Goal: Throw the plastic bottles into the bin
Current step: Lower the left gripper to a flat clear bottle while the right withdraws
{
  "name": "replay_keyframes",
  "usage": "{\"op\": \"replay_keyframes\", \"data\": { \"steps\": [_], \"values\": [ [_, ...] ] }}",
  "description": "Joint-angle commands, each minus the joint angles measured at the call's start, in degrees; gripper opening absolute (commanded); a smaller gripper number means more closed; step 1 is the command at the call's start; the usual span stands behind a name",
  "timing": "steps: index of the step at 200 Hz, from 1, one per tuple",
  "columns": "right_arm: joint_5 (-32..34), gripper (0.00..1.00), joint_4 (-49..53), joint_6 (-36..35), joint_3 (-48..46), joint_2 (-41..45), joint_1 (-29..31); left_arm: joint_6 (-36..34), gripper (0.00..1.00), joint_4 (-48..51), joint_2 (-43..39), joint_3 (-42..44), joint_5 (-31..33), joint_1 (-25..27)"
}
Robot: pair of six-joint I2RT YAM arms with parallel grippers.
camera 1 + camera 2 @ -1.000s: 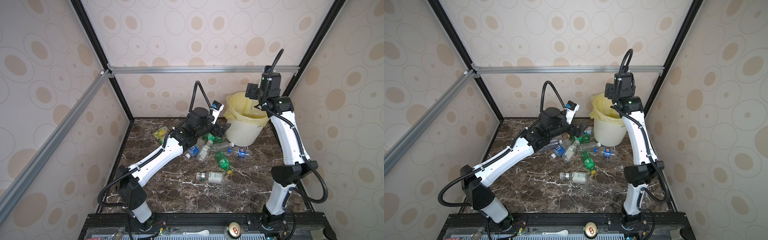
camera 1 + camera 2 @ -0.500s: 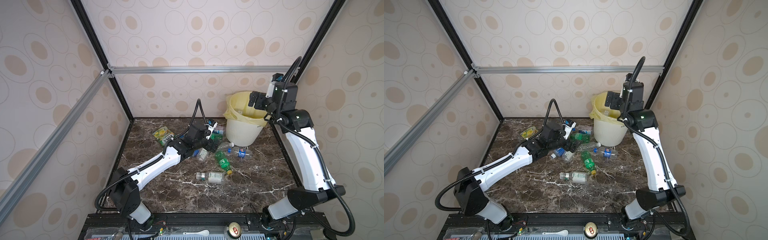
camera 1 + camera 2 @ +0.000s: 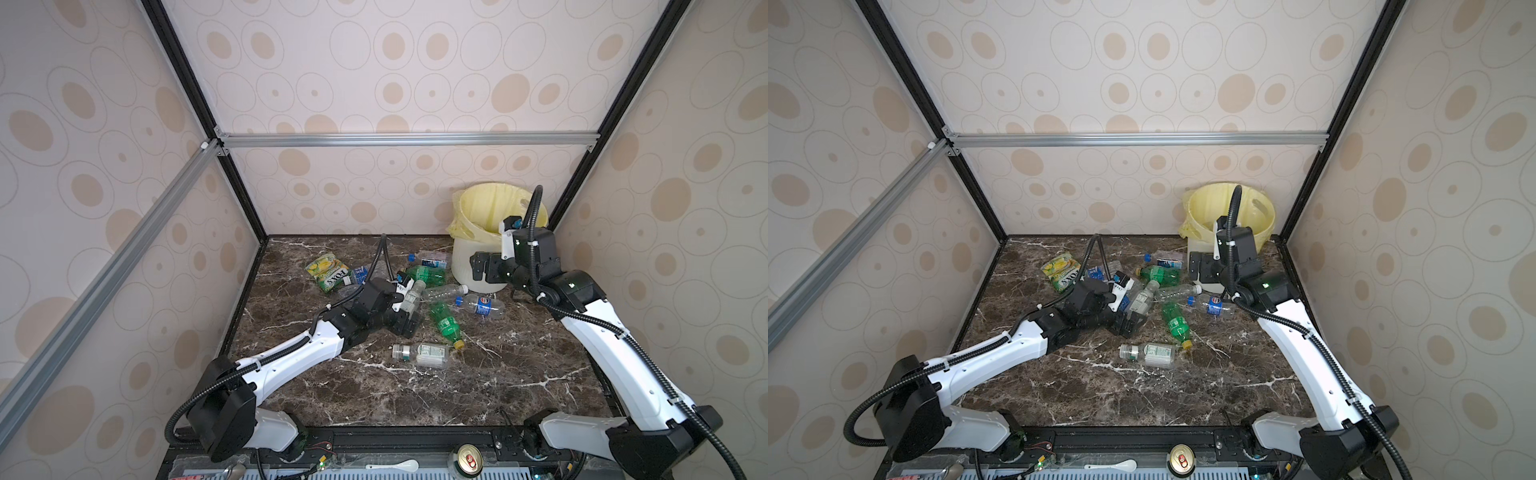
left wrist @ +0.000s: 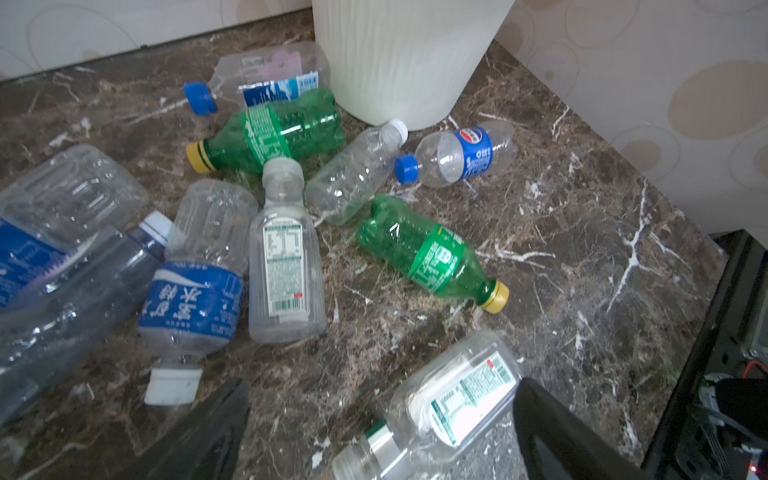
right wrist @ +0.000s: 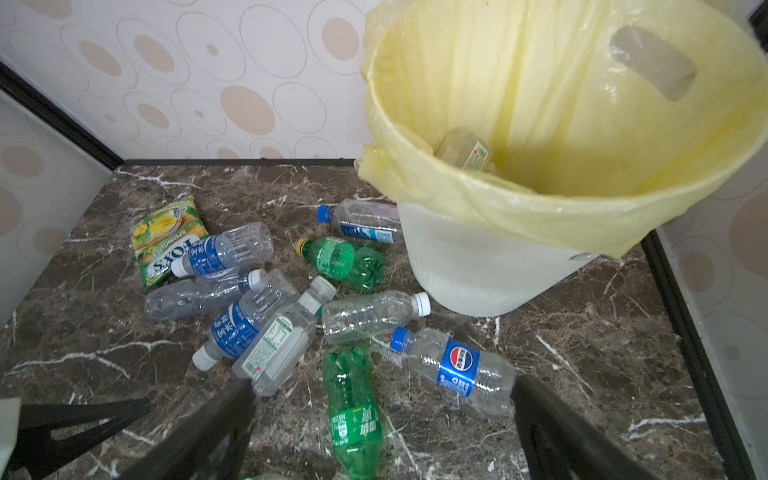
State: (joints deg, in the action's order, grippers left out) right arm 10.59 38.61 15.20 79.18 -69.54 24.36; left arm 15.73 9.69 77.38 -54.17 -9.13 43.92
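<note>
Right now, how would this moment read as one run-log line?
left claw: open, empty, over bottles | right claw: open, empty, near bin | in bin: one bottle visible | table: many bottles left

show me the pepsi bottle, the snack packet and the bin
pepsi bottle [image 5: 458,365]: right wrist view, on its blue label
snack packet [image 5: 163,232]: right wrist view, middle of the wrapper
bin [image 5: 478,266]: right wrist view, on its white outer wall

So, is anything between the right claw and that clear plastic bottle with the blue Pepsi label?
Nothing visible. The open right gripper hangs above the clear plastic bottle with the blue label, which lies uncovered on the brown marble table.
</note>
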Motion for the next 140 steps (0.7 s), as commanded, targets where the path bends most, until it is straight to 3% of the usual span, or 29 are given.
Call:
{"op": "replay_keyframes", "data": {
  "steps": [1,34,140],
  "values": [
    [2.04,1.00,1.77,1.10,-3.56,2.28,2.97,1.46,0.99,-2.38,-3.20,2.99,-2.68,0.70],
    [-0.70,1.00,0.98,6.31,-10.34,5.14,3.40,2.34,0.99,-6.12,-4.22,6.87,-5.06,1.88],
    [-0.57,1.00,1.39,8.70,-14.14,7.07,3.37,-2.75,0.99,-9.01,10.90,4.30,4.60,11.22]
  ]
}}
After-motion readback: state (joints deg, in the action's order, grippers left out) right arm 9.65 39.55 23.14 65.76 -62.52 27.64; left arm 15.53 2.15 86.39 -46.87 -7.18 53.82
